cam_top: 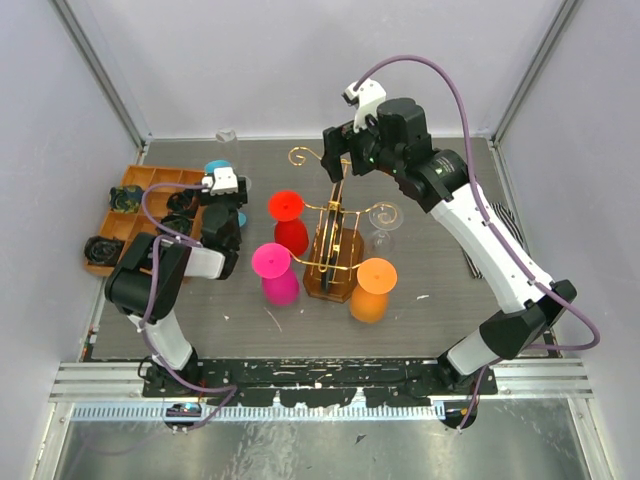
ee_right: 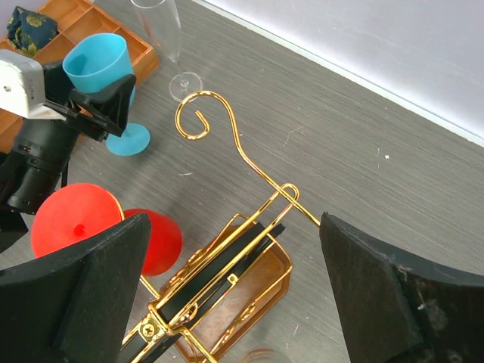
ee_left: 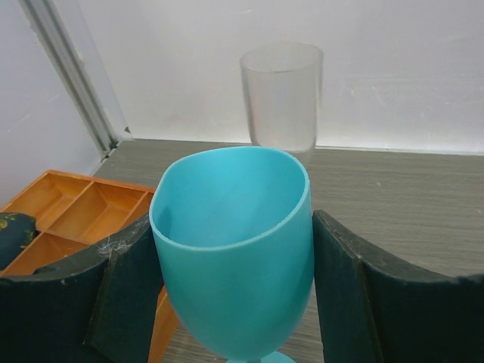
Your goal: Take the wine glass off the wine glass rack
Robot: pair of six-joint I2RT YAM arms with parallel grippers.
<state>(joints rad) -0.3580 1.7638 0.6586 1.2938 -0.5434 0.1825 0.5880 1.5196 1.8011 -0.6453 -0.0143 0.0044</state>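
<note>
The wine glass rack (cam_top: 335, 245) stands mid-table, gold wire on a brown wooden base, and also shows in the right wrist view (ee_right: 227, 280). A red glass (cam_top: 288, 220), a pink glass (cam_top: 275, 272), an orange glass (cam_top: 373, 288) and a clear glass (cam_top: 383, 225) hang upside down on it. My left gripper (cam_top: 218, 180) is shut on the bowl of a blue wine glass (ee_left: 234, 249), left of the rack; its foot (ee_right: 127, 140) looks to rest on the table. My right gripper (ee_right: 234, 227) is open and empty above the rack's back end.
A wooden tray (cam_top: 130, 215) with compartments and dark items lies at the far left. A tall clear flute (ee_left: 281, 94) stands near the back wall behind the blue glass. An empty curled hook (ee_right: 198, 113) juts from the rack's back.
</note>
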